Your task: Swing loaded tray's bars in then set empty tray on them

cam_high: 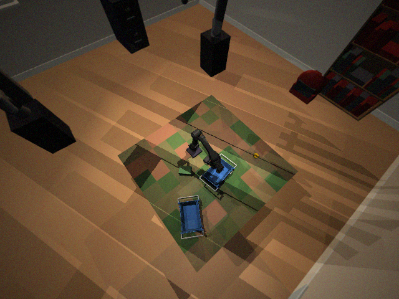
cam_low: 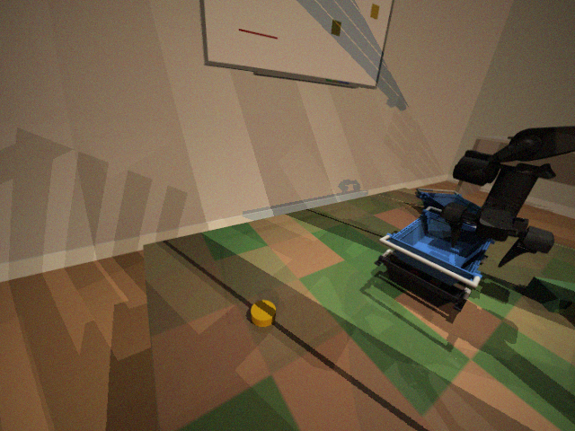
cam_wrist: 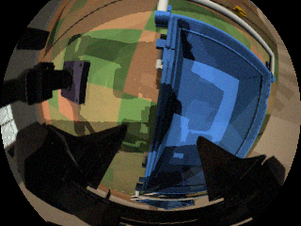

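A blue tray [cam_high: 211,177] [cam_low: 429,245] [cam_wrist: 221,108] looks empty and sits roughly level over a dark tray [cam_low: 418,277]. Its white wire bars stick out past its ends. The dark tray's reddish load barely shows in the exterior view; its own bars are mostly hidden, so I cannot tell how they bear the blue tray. My gripper [cam_low: 477,255] [cam_wrist: 164,135] is open wide across the blue tray's long side wall, one finger over the inside and one outside, holding nothing. A second blue tray [cam_high: 191,215] [cam_low: 446,199], seemingly empty, stands apart with its bars out over its ends.
A green block [cam_high: 185,170] [cam_low: 554,289] lies near the arm's base, on the side of the second blue tray. A yellow disc [cam_high: 255,156] [cam_low: 263,313] [cam_wrist: 240,10] lies beyond one end of the stacked trays. Dark shadows cross the patchwork mat.
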You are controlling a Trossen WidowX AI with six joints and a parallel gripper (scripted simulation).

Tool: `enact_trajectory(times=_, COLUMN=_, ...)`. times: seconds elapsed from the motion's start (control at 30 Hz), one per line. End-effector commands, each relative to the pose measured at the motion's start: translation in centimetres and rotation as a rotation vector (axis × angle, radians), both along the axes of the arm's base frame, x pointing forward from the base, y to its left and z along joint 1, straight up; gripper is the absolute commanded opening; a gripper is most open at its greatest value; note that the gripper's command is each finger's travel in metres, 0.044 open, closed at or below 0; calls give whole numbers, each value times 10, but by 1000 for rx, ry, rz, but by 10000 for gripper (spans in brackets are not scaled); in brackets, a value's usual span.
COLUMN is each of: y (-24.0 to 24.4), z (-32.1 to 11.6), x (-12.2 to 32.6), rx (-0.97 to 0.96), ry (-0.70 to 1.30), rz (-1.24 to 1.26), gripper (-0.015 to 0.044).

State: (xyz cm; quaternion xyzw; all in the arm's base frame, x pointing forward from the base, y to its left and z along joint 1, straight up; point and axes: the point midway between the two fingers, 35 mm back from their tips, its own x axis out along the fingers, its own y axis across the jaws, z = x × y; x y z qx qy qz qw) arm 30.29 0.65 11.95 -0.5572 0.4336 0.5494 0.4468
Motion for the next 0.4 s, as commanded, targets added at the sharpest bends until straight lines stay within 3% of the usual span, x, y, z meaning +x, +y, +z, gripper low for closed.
enact_trajectory(times=0.0, y=0, z=20, x=2, rx=-2, ry=-7, rz=0, gripper=440)
enact_trajectory(times=0.37, y=0, z=76, x=-3, rx=-5, ry=-6, rz=2, gripper=440)
